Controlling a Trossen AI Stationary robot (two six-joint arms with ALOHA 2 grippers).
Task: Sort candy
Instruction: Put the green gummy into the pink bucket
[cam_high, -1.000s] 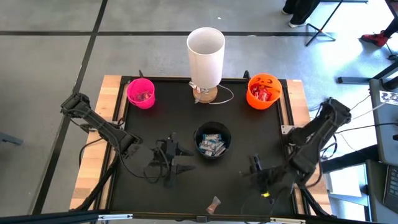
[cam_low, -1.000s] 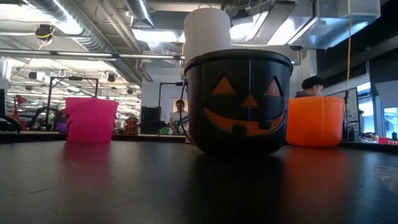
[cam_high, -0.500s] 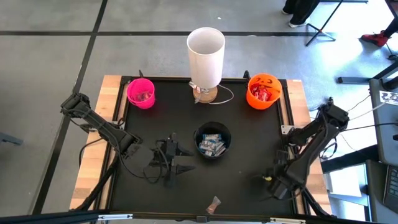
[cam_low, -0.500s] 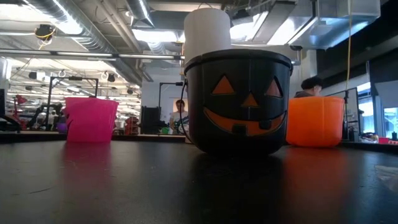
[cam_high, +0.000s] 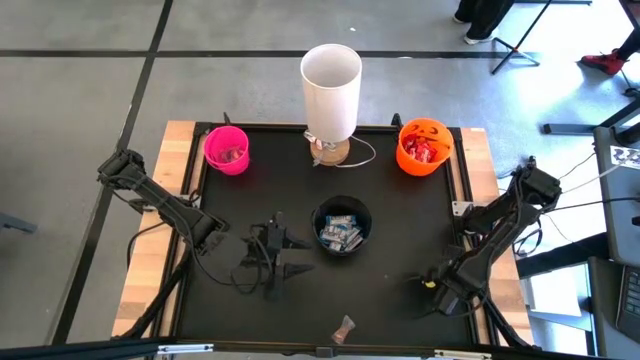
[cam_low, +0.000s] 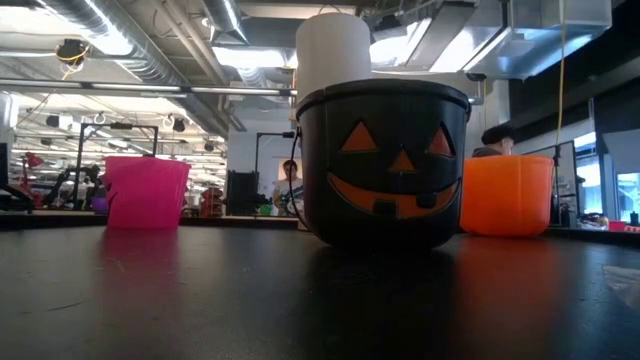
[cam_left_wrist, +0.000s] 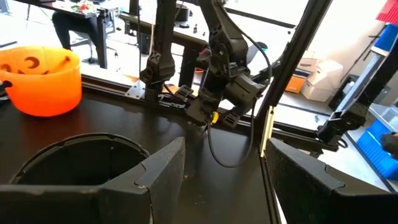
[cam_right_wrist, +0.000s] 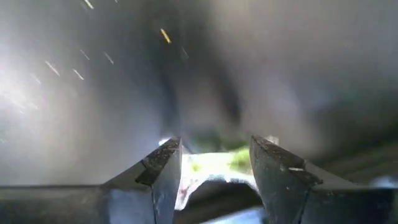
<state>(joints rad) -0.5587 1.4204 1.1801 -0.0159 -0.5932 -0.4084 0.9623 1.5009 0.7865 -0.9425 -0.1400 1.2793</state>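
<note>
One brownish-grey wrapped candy (cam_high: 344, 326) lies alone on the black mat by the table's near edge. Blue-and-white bars fill the black pumpkin bucket (cam_high: 342, 226) at mid-table. Red packets sit in the orange bucket (cam_high: 424, 146), and more candy sits in the pink cup (cam_high: 227, 150). My right gripper (cam_high: 432, 292) is open and points down, close over the mat at the near right, well to the right of the lone candy. In its wrist view the right gripper (cam_right_wrist: 214, 146) shows a blurred pale patch between the fingers. My left gripper (cam_high: 290, 258) waits open, left of the black bucket.
A tall white cylinder (cam_high: 331, 80) on a wooden base stands at the far edge, between the pink cup and the orange bucket. In the low view the black bucket (cam_low: 385, 165) fills the middle. The left wrist view shows the black bucket's rim (cam_left_wrist: 74, 155) beside my left gripper (cam_left_wrist: 224, 143).
My right gripper has drawn back toward the table's right near corner and tipped down close to the mat, while the right arm folded lower. The left arm, the buckets and the lone candy have kept still.
</note>
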